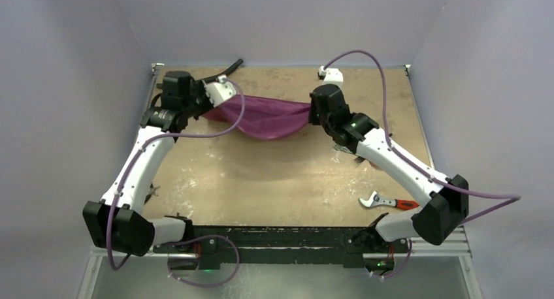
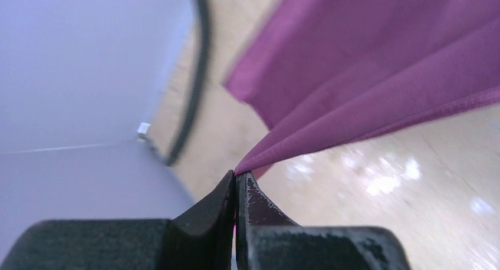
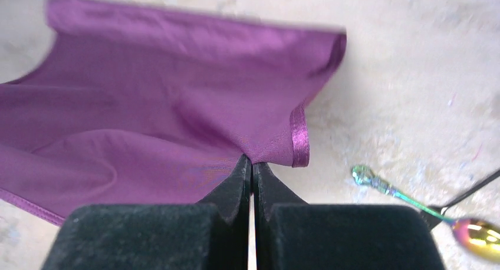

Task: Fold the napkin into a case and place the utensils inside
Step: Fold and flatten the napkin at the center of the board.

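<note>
Here we hold the napkin [image 1: 264,116] strung between our arms in the upper middle of the top view, sagging toward the table [image 1: 261,181]. Our left gripper [image 2: 237,177] is clamped on one corner and our right gripper [image 3: 252,162] on a hemmed corner, probably to carry that edge over for a fold. The spoon [image 3: 477,233] lies at the lower right of the right wrist view, apart from the cloth.

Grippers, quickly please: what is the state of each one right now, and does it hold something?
Left gripper: closed, pinching the napkin.
Right gripper: closed, pinching the napkin near its hemmed edge.
</note>
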Available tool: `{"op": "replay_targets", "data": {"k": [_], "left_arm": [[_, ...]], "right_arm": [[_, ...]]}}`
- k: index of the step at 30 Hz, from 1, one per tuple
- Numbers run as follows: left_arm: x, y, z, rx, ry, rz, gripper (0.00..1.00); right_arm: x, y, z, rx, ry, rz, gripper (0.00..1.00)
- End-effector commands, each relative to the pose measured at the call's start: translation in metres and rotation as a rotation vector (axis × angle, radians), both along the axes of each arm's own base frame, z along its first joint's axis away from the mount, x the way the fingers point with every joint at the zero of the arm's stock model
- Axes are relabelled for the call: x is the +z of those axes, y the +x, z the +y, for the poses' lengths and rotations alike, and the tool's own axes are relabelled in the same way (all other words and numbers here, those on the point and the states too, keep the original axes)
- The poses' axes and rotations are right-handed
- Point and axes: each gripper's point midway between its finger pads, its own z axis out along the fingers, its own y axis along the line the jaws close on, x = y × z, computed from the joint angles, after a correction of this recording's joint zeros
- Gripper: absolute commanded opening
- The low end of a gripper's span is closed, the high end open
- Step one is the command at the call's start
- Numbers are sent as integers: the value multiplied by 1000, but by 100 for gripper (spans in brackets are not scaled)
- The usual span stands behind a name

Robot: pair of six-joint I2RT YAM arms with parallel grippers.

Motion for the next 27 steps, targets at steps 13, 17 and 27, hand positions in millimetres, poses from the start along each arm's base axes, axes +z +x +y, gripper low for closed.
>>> {"op": "replay_targets", "data": {"k": [13,17,27], "left_arm": [[62,-42,9,46,-68,-124,0],[99,-22,12,115,-131,-280,0],[168,91,1,247,-301,-475,0]], "right_arm": [[12,-56,-17,80,52,44,0],[66,-40,-16,70,55,-50,0],[137,59,-8,16,35,-222,0]]}}
